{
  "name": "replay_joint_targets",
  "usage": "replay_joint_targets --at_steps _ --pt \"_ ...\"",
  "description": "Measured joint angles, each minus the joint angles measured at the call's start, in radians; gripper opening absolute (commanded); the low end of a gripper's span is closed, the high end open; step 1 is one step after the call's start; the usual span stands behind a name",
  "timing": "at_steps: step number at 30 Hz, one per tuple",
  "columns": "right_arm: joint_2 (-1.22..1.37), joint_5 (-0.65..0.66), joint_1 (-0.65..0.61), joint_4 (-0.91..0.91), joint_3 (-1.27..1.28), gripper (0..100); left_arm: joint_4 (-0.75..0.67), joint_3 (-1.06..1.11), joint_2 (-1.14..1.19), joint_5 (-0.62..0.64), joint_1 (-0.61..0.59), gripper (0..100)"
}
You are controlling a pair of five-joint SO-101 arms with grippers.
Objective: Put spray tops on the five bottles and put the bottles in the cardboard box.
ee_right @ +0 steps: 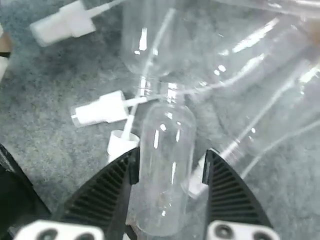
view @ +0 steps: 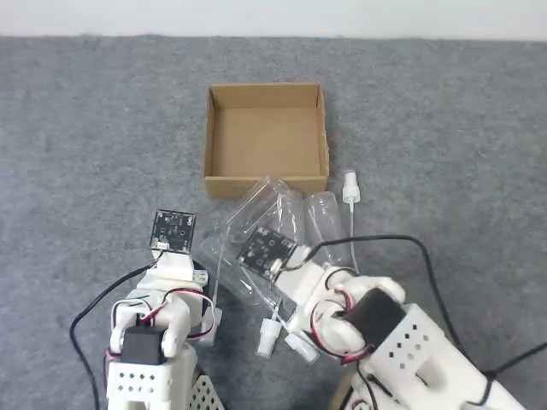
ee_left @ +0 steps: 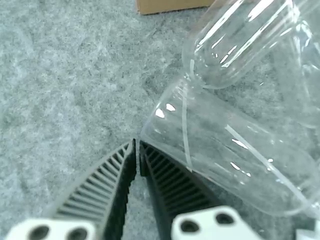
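Right jaws stand part open on either side of a clear bottle [ee_right: 165, 165] lying among spray tops [ee_right: 97, 114]. Left jaws are almost closed, holding nothing, their tips just beside another bottle [ee_left: 225, 155]. Beyond the heaped bottles [view: 282, 213], the open cardboard box [view: 265, 184] sits toward the far edge of the grey surface [view: 85, 128].
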Motion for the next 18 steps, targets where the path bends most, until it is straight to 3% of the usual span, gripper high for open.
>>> replay_joint_targets --at_steps 18 --pt "0.0 0.0 -0.015 -0.072 0.094 17.1 0.0 0.0 0.0 0.0 0.0 1"
